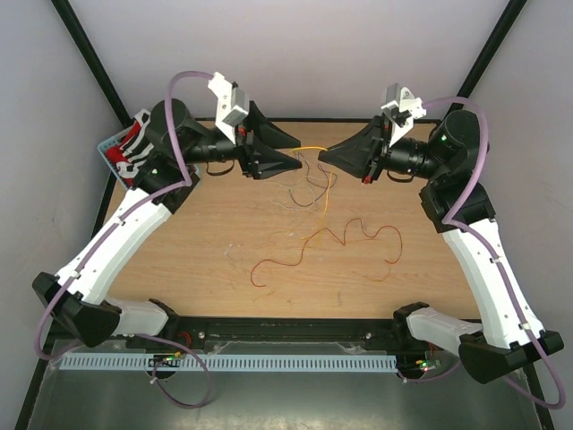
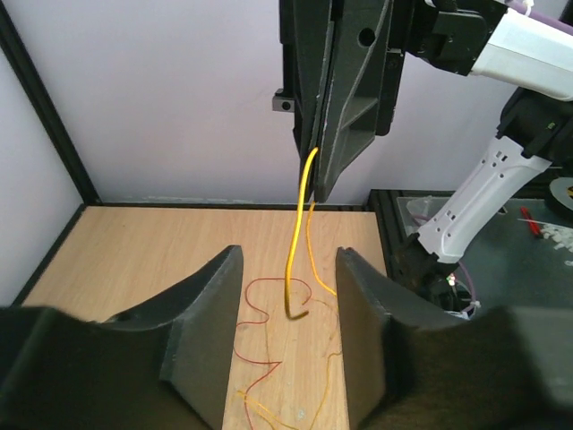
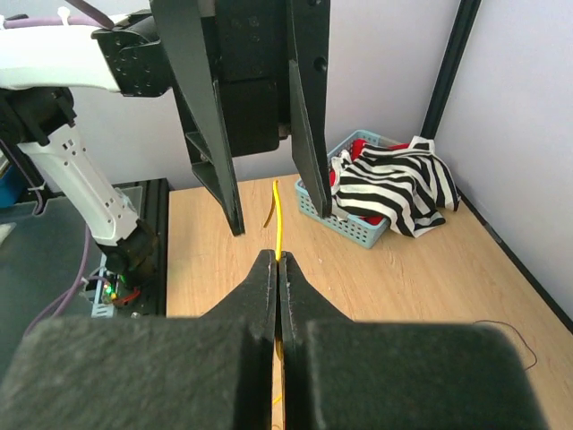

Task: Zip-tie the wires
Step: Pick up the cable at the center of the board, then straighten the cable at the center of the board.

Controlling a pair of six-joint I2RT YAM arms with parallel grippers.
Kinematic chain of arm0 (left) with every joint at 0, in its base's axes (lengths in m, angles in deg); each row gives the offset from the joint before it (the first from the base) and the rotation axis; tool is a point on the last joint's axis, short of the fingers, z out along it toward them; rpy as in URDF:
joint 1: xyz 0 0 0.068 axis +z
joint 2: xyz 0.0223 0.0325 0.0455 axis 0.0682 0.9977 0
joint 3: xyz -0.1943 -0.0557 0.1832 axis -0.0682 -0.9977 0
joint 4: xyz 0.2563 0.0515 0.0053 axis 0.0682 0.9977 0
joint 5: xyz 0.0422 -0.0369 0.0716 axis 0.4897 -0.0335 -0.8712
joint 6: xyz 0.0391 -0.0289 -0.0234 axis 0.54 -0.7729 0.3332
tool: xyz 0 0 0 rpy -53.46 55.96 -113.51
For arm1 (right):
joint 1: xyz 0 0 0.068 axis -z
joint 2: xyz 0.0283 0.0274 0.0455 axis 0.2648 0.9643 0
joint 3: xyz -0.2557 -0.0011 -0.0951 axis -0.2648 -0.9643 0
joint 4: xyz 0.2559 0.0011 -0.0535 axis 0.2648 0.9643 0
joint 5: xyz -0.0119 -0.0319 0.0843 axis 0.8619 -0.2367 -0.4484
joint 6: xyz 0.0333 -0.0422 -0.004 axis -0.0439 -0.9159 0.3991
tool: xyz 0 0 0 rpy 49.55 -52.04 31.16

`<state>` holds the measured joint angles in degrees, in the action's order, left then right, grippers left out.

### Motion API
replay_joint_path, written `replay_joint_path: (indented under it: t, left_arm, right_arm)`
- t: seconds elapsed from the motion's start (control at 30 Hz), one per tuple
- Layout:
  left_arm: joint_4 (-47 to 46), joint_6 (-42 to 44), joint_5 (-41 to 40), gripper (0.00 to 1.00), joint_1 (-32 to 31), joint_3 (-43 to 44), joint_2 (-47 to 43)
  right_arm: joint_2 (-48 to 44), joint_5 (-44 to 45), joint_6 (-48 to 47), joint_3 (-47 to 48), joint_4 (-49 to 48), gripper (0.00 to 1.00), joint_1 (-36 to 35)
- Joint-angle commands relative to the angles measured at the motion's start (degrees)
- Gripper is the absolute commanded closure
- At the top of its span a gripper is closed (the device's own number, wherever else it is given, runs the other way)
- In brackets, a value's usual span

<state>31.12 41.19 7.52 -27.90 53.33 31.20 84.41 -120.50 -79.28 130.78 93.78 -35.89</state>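
The right gripper (image 3: 278, 269) has its 2 matte black plastic fingers pressed flat together, pinching a thin glossy yellow wire (image 2: 293, 242). The wire's curved free end hangs near the tips of the left gripper (image 2: 288, 255), which is partly open and holds nothing. Hair-fine wavy red wires (image 1: 295, 260) and dark wires (image 1: 304, 193) lie loose on the smooth wooden table (image 1: 179, 251), well away from its edges.

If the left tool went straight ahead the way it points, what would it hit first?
Likely the yellow wire hanging from the right tool, then that tool itself; depth is unclear.
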Motion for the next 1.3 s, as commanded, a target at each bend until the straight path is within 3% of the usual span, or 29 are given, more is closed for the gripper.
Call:
replay_joint_path:
  t: [0.0, 0.2, 0.37, 0.73, 0.9, 1.07, 1.27]
  left_arm:
    - [-1.47, 2.63, -0.91, 0.58, -2.28, 2.97, 1.32]
    - [-1.47, 2.06, -1.22, 1.0, -2.55, 3.41, 2.89]
    - [-1.43, -0.1, -6.6, 1.0, -2.47, 2.8, 1.83]
    - [1.69, -4.53, -13.65, 1.0, 2.59, 2.65, -2.17]
    - [2.66, -4.45, -13.92, 1.0, 5.22, 1.02, -4.73]
    - [3.4, -4.24, -13.37, 1.0, 5.72, 0.79, -5.96]
    - [3.56, -4.85, -13.04, 1.0, 5.73, 1.05, -6.16]
  right_arm:
    - [-1.06, -2.31, 0.54, -1.06, -2.83, 1.0, -0.19]
    - [-1.33, -1.74, 0.54, -2.57, -3.73, 0.97, -0.13]
    - [-1.88, 1.26, 0.65, -4.97, -4.12, 0.84, -0.16]
    - [-9.01, 15.68, -0.89, -19.05, -2.58, 0.21, -0.2]
    - [-10.89, 19.3, -4.15, -29.21, -1.9, 0.13, -0.18]
    - [-8.95, 30.99, -7.21, -39.37, -5.82, 0.13, -1.85]
    - [-0.43, 41.9, -10.76, -41.76, -9.61, 0.13, -8.25]
